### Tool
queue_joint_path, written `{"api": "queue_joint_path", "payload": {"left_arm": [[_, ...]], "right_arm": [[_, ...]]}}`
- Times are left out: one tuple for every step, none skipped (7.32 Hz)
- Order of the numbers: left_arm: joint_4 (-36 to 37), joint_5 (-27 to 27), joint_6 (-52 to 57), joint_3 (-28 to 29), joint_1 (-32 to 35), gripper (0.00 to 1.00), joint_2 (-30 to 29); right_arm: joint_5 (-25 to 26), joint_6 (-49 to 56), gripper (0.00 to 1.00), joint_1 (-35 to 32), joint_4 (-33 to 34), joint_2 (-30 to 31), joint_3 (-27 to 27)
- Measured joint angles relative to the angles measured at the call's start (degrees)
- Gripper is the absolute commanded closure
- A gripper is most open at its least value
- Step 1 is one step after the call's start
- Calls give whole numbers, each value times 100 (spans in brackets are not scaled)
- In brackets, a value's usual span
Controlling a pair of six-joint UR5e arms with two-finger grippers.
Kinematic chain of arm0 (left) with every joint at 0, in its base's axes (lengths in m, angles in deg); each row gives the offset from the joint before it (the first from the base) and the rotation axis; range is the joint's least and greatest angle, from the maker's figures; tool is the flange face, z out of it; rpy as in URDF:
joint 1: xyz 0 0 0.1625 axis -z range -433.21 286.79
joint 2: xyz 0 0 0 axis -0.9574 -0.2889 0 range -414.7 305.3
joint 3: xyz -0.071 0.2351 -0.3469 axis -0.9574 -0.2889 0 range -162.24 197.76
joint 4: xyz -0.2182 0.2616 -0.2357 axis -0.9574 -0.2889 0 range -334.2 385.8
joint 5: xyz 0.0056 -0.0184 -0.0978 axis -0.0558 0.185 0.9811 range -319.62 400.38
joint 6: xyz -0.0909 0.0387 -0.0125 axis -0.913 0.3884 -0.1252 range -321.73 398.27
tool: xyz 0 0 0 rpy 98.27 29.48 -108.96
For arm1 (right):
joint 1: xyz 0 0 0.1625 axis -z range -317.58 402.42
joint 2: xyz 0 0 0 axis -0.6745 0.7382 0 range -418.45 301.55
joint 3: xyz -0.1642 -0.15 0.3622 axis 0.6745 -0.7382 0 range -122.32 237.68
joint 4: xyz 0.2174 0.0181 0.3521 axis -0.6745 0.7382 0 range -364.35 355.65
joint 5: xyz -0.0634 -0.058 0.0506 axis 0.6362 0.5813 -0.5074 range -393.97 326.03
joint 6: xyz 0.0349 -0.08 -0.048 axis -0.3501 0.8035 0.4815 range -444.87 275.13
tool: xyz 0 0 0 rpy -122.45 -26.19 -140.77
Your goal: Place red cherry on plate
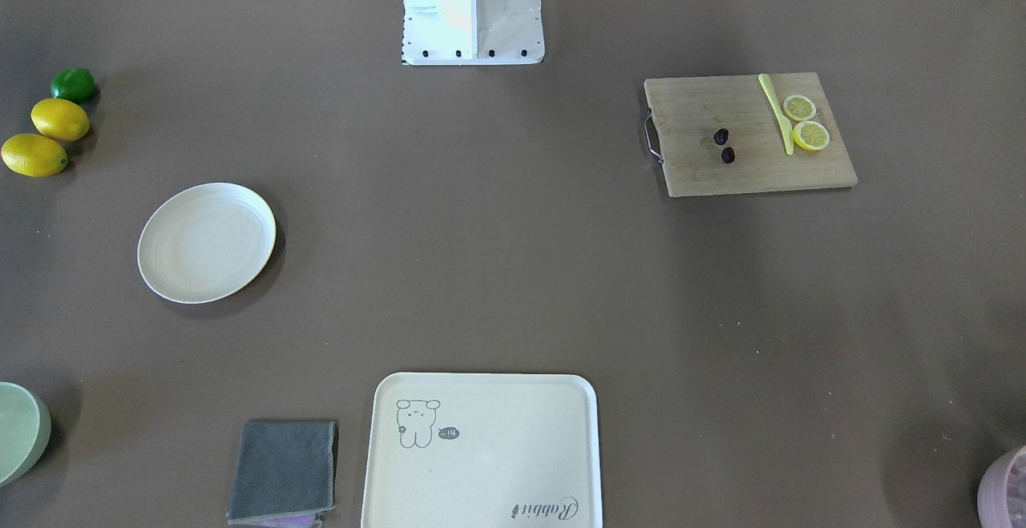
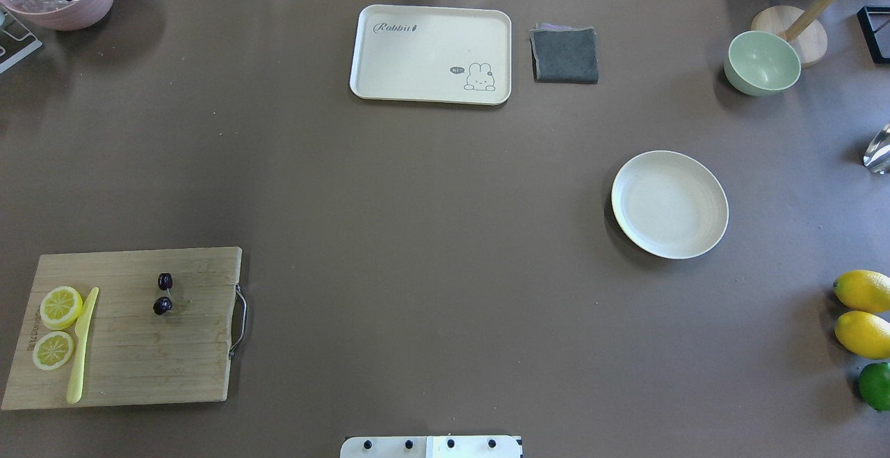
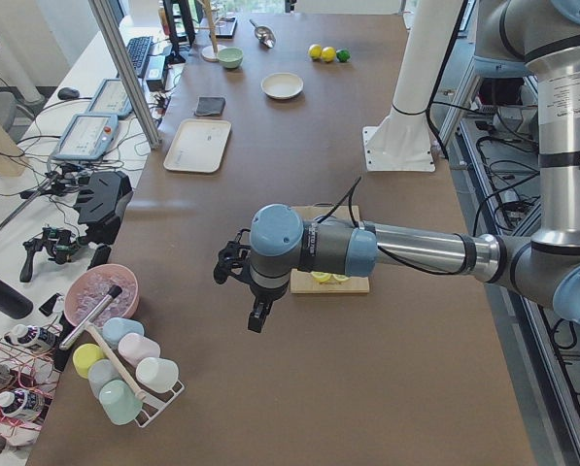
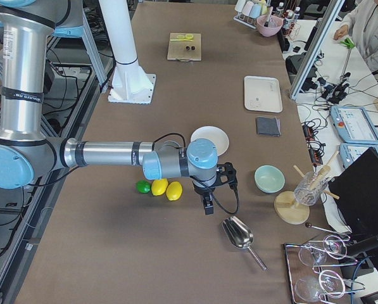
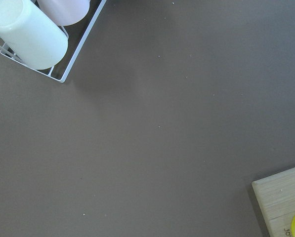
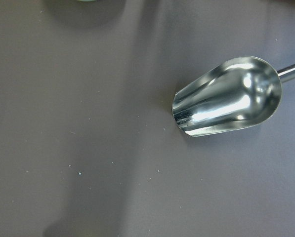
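The red cherry (image 2: 164, 293), a dark maroon pair, lies on a wooden cutting board (image 2: 132, 361) at the table's near left; it also shows in the front-facing view as the cherry (image 1: 724, 146). The round cream plate (image 2: 669, 204) sits on the right half of the table, far from the cherry. My left gripper (image 3: 257, 318) hangs over bare table beyond the board's outer end, seen only from the side. My right gripper (image 4: 207, 204) hovers past the lemons, above a metal scoop (image 6: 226, 101). I cannot tell whether either is open or shut.
Two lemon slices (image 2: 57, 326) and a yellow knife (image 2: 82, 347) share the board. A cream tray (image 2: 431, 55), grey cloth (image 2: 564, 55) and green bowl (image 2: 762, 63) line the far edge. Lemons and a lime (image 2: 873, 377) sit at the right, a cup rack (image 3: 124, 374) at the left end.
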State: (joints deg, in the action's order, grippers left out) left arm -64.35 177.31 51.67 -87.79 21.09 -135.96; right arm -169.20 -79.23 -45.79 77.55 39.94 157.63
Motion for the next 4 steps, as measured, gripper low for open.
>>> {"api": "queue_joint_path", "payload": {"left_arm": [[-2, 2, -5, 0, -12, 2, -2], [-3, 4, -18, -4, -24, 2, -4], [-3, 4, -35, -6, -27, 2, -4], [-5, 11, -59, -11, -29, 2, -4]], "right_arm": [[-113, -78, 0, 112, -130, 3, -12], [-259, -374, 0, 301, -240, -16, -1], [-408, -879, 0, 575, -505, -46, 10], [-519, -1435, 1, 881, -1051, -44, -30]]}}
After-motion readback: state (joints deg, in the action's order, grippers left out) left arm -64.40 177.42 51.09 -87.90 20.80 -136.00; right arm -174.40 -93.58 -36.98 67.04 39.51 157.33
